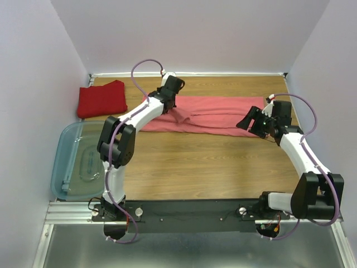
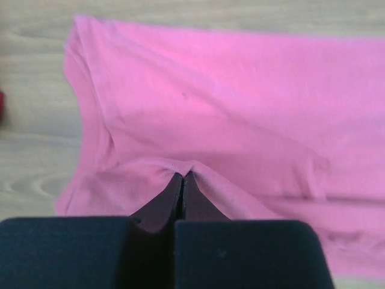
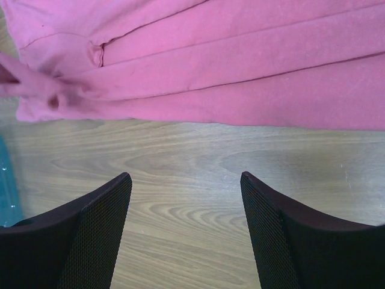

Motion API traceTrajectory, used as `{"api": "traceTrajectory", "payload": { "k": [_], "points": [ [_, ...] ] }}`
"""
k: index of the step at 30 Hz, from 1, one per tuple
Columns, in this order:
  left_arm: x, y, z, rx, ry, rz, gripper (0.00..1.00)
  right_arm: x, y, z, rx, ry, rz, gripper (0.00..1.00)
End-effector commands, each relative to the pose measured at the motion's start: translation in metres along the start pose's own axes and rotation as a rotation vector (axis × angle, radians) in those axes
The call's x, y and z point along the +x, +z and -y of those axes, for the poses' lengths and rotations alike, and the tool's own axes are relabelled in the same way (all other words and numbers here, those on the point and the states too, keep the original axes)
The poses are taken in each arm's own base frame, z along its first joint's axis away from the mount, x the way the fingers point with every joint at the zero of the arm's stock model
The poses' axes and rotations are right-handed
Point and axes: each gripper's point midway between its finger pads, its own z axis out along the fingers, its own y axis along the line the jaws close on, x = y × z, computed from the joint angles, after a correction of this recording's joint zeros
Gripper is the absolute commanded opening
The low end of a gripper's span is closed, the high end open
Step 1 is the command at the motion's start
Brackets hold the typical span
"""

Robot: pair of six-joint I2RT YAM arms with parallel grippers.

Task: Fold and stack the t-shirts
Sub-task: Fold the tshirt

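Plastic, clear and bluish, forms the bin (image 1: 78, 162) at the far left, lying along the table's left edge and hanging partly over it. Behind the bin, in the far left corner, the deep red t-shirt (image 1: 102, 99) lies folded into a compact square, apart from the other garment. Next comes the left gripper (image 1: 174, 107), reaching out over the table; in its wrist view its black fingers (image 2: 174, 195) are clenched together on a small raised pinch of pink cloth near the sleeve end. The salmon-pink t-shirt (image 1: 217, 114) stretches from there as a long band across the far half of the table, and the right wrist view shows lengthwise folds layered on it (image 3: 240, 66). At the band's right end the right gripper (image 1: 249, 124) hangs just beside the near hem, its jaws spread wide and grasping nothing; between its mesh-textured fingertips (image 3: 108, 205) only bare wood shows. The table (image 1: 195, 162) is light brown wood-grain laminate. A black plate (image 1: 189, 211) on an aluminium rail (image 1: 67, 212) carries both arm bases along the near edge. Pale lavender walls (image 1: 33, 67) close in the left, back and right sides.
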Motion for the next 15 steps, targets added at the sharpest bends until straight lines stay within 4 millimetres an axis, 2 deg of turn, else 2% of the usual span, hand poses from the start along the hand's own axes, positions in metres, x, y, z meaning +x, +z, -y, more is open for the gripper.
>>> {"api": "traceTrajectory", "payload": {
  "k": [1,2,3,6,11,15],
  "points": [
    [-0.023,0.029,-0.021,-0.091,0.047,0.036,0.00,0.009,0.009,0.001,-0.014,-0.017,-0.031,0.80],
    [-0.020,0.040,-0.021,-0.096,0.053,0.029,0.00,0.010,0.010,0.001,-0.014,-0.019,-0.033,0.80],
    [-0.030,0.044,-0.020,-0.089,0.041,0.055,0.01,0.010,0.011,0.002,-0.011,-0.018,-0.036,0.80],
    [-0.037,0.060,-0.019,-0.082,0.044,0.076,0.04,0.013,0.015,0.003,-0.008,-0.022,-0.049,0.80],
    [-0.052,0.070,-0.010,-0.051,0.036,0.143,0.08,0.018,0.024,0.004,-0.007,-0.022,-0.078,0.80],
    [-0.057,0.077,-0.005,-0.040,0.028,0.169,0.18,0.017,0.031,0.008,0.010,-0.017,-0.084,0.80]
  ]
}}
